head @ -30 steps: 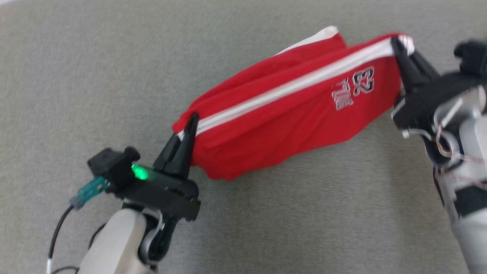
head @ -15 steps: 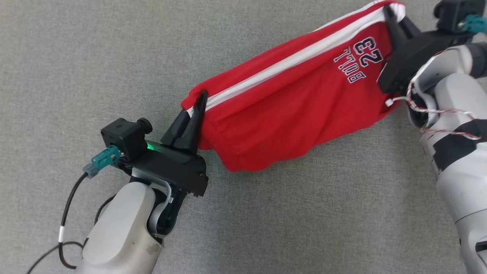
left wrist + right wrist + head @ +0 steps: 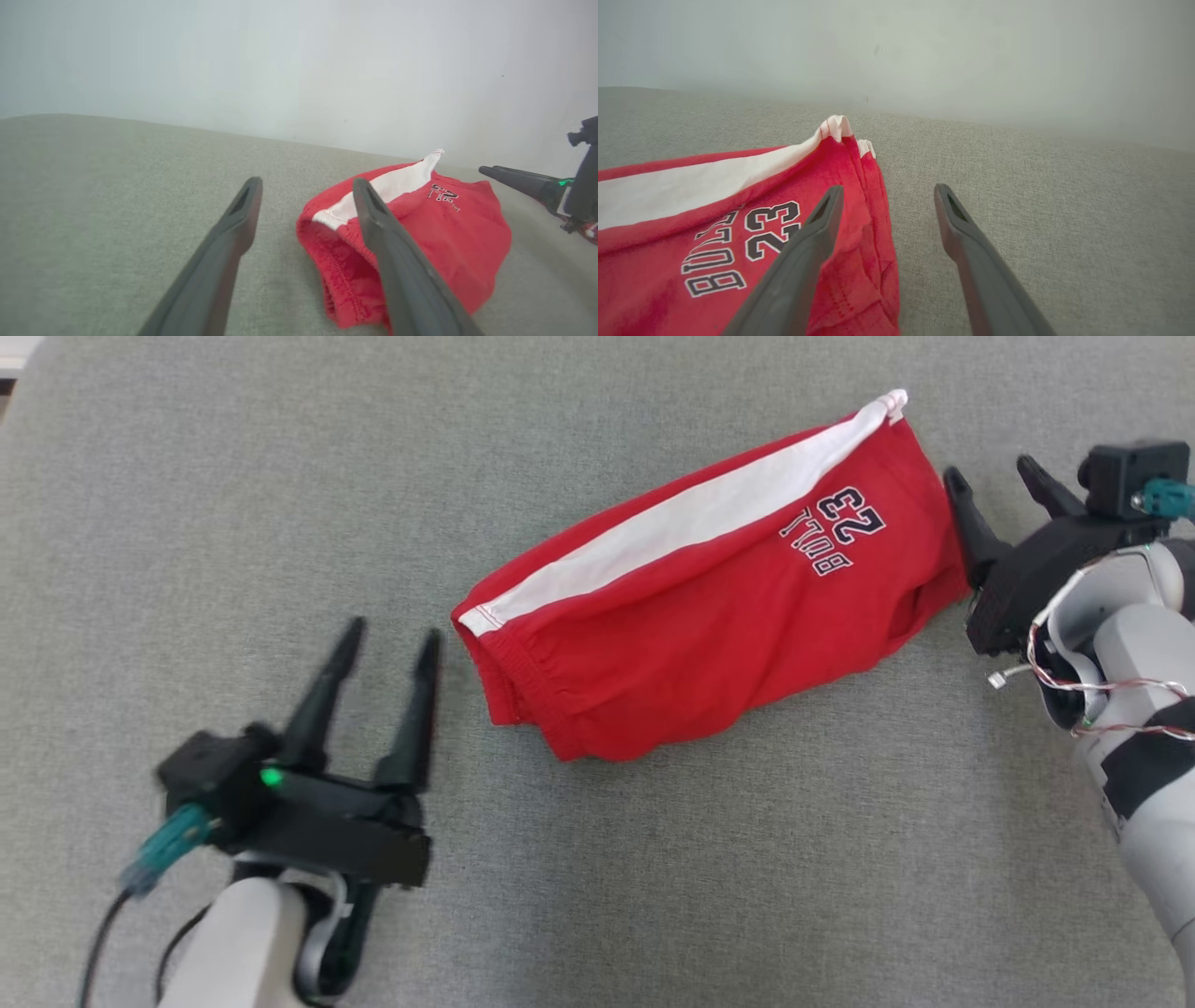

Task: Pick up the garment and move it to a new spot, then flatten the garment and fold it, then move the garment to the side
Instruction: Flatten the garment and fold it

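Lying slantwise on the grey table (image 3: 280, 476), toward its far edge, red shorts (image 3: 709, 616) rest free of both tools, bunched and not yet flat. Left tool (image 3: 393, 630), fingers spread wide and holding nothing, stands just beside the waistband end. Right tool (image 3: 990, 469), likewise spread and empty, stands just beside the leg-hem end.

Risks: one right finger appears very near the hem, perhaps touching it, so a careless sweep could snag the cloth and drag the shorts askew. A fold made over the present wrinkles would likely trap them. A pinch at the gathered waistband could catch a single layer only.

Head view gives the whole outline and both tools at once. Left wrist view adds the open, rolled waistband (image 3: 336, 275) and the wall (image 3: 280, 70) beyond the far edge. Right wrist view adds the doubled white hem corner (image 3: 836, 126) and the "23" print (image 3: 770, 228) close up.
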Tool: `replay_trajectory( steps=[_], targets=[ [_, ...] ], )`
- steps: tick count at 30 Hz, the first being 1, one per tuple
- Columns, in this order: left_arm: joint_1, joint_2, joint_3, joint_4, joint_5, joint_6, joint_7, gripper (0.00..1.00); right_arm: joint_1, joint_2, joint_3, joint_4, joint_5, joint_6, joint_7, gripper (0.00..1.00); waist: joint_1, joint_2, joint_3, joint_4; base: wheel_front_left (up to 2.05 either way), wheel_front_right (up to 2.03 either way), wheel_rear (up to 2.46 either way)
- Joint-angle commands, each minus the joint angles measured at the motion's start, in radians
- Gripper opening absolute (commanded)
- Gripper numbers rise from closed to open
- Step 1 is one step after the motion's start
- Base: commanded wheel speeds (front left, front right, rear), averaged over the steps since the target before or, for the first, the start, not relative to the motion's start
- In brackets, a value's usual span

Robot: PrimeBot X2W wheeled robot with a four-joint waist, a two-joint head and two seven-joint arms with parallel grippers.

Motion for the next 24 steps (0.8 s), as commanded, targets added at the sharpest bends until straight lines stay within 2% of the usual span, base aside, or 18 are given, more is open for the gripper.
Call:
replay_trajectory(
  steps=[1,8,14,15,16,24],
  targets=[
    [0.024,-0.008,0.032,-0.024,0.021,0.005,-0.002,1.0,0.016,-0.003,0.006,0.005,0.011,-0.003,-0.002,1.0,0.0002,0.0,-0.006,0.009,0.0,0.0,0.0],
    [0.121,-0.069,0.253,-0.149,0.114,0.004,-0.001,1.0,0.022,-0.008,0.022,0.062,0.037,-0.003,-0.005,1.0,0.0002,0.0,0.009,0.038,0.0,0.0,0.0],
    [0.159,-0.1,0.315,-0.165,0.166,0.001,-0.001,1.0,0.011,0.005,0.024,0.143,0.049,-0.003,0.014,1.0,0.0002,0.0,0.017,0.057,0.0,0.0,0.0],
    [0.164,-0.104,0.322,-0.167,0.18,0.001,-0.001,1.0,0.019,0.018,0.035,0.16,0.058,-0.003,0.032,0.04,0.0002,0.0,0.015,0.058,0.0,0.0,0.0],
    [0.168,-0.106,0.324,-0.164,0.187,0.001,-0.001,1.0,0.023,0.024,0.039,0.162,0.066,-0.003,0.034,0.0,0.0002,0.0,0.012,0.056,0.0,0.0,0.0],
    [0.205,-0.109,0.323,-0.15,0.204,0.001,-0.001,1.0,0.079,0.034,0.072,0.122,0.131,-0.003,-0.029,0.0,0.0002,0.0,-0.053,0.004,0.0,0.0,0.0]
  ],
)
